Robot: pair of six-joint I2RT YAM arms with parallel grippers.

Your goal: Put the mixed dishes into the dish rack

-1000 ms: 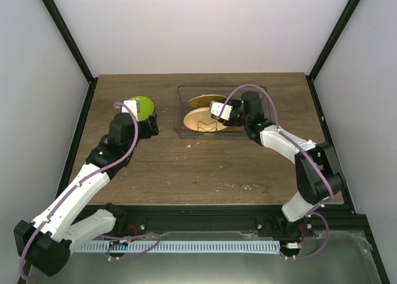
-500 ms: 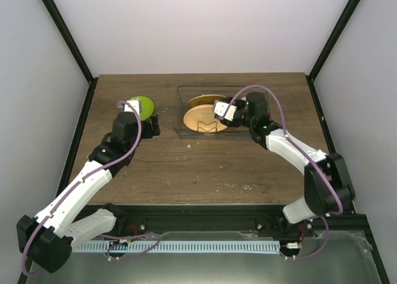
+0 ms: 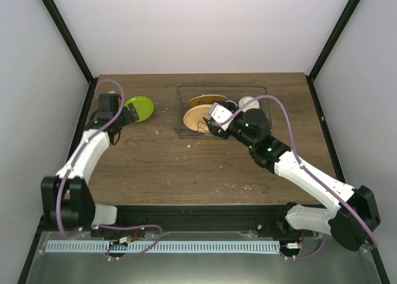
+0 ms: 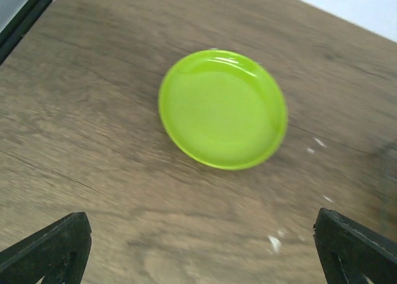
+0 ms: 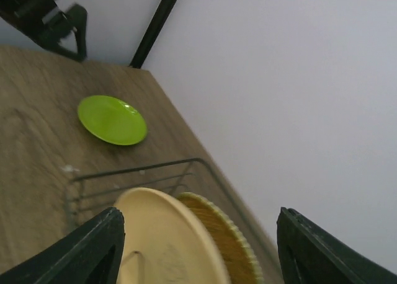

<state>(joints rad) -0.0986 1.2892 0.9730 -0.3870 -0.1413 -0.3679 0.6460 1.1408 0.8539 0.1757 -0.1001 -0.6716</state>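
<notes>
No text, label, brand, number or sign is being shown legibly in any of the views.

Dish rack (image 3: pixel 223 87): rectangular, thin dark wire. It held cream plate (image 3: pixel 195 118) and yellow-orange plate (image 3: pixel 205 100) behind it, both on edge; small white cup (image 3: pixel 248 102) toward right end. Yellow-green plate (image 3: pixel 139 108) lay flat, left of rack, apart.
</notes>
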